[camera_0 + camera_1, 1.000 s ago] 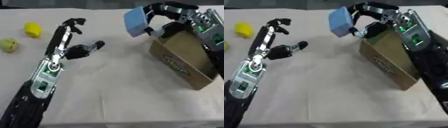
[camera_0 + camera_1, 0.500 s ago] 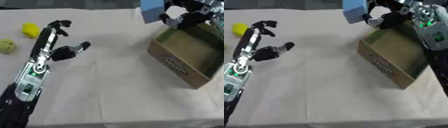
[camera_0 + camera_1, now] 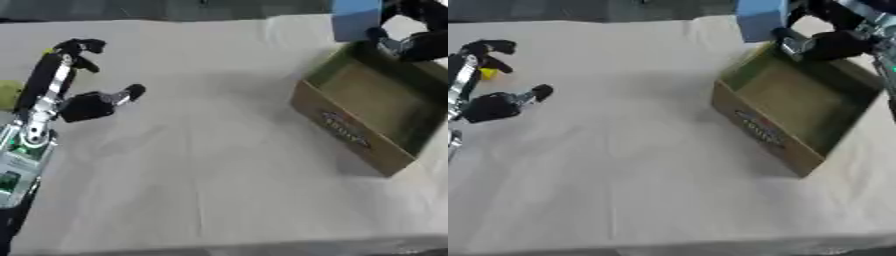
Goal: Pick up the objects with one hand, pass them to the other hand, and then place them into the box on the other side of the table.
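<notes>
Beige table (image 3: 219, 165), blue block (image 3: 760, 19) in R hand (image 3: 833, 42) fingers, above box (image 3: 798, 107)

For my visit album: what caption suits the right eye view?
Right hand holds a blue block above the open cardboard box; left hand moves left, empty.

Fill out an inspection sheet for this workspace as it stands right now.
Surface: table under a creased beige cloth.
Job's things: blue block held above the far corner of the open cardboard box; nothing visible inside the box.
Clutter: green fruit at the left edge; small yellow thing behind the left hand.
Hands: right hand curled on the block; left hand open, holding nothing.
Cables: nothing seen.
Surroundings: dark floor beyond the table's far edge.
</notes>
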`<action>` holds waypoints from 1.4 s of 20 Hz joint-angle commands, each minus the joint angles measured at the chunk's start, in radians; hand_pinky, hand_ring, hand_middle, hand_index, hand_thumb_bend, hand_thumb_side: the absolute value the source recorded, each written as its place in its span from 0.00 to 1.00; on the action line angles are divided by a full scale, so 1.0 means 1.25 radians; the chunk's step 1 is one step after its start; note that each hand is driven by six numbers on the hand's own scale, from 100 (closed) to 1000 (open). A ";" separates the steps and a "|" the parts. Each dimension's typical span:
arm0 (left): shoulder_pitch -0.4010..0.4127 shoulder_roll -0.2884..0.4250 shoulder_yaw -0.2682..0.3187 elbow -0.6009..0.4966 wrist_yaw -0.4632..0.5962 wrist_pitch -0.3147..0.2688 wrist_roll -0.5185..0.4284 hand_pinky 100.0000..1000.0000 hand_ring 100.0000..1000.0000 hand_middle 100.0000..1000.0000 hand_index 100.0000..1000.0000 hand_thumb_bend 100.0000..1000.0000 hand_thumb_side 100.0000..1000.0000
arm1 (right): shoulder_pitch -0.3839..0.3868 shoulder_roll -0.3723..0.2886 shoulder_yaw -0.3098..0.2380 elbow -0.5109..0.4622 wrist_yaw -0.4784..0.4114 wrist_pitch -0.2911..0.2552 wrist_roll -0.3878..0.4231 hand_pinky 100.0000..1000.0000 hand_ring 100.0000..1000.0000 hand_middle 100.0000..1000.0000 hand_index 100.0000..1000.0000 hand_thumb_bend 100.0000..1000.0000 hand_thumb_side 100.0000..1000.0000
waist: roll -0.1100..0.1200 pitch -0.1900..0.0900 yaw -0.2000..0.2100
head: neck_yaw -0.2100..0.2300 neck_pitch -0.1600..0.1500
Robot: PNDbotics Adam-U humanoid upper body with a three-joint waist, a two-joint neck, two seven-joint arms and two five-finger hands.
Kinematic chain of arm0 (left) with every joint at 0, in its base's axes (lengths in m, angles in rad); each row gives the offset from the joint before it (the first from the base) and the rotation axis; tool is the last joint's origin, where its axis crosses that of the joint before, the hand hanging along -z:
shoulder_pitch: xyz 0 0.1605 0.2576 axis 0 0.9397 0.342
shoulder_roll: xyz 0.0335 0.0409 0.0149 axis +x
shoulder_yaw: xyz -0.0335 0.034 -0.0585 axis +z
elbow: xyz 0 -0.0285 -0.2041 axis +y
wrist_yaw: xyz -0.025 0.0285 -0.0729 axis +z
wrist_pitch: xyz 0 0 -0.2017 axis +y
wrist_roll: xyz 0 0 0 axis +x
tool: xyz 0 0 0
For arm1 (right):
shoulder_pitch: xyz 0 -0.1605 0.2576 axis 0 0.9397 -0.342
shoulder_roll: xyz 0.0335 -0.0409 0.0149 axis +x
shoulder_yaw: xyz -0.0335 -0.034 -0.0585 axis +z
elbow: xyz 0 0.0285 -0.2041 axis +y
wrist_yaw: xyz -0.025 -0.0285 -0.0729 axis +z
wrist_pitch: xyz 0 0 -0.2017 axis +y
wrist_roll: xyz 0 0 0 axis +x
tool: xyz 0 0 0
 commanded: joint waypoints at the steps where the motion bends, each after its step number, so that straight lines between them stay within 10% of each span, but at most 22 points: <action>1: 0.005 0.047 0.023 -0.036 0.017 0.010 0.013 0.77 0.59 0.71 0.83 0.66 0.46 | 0.016 -0.040 -0.023 -0.015 0.021 -0.002 -0.022 0.92 0.61 0.27 0.36 0.00 0.04 | 0.010 -0.031 -0.001 | -0.003 0.002; 28: 0.055 0.060 0.090 -0.114 0.049 0.026 0.088 0.77 0.57 0.71 0.83 0.64 0.44 | 0.133 -0.020 -0.055 0.089 0.192 -0.040 -0.105 0.92 0.64 0.30 0.40 0.00 0.03 | 0.013 -0.018 0.007 | -0.168 0.002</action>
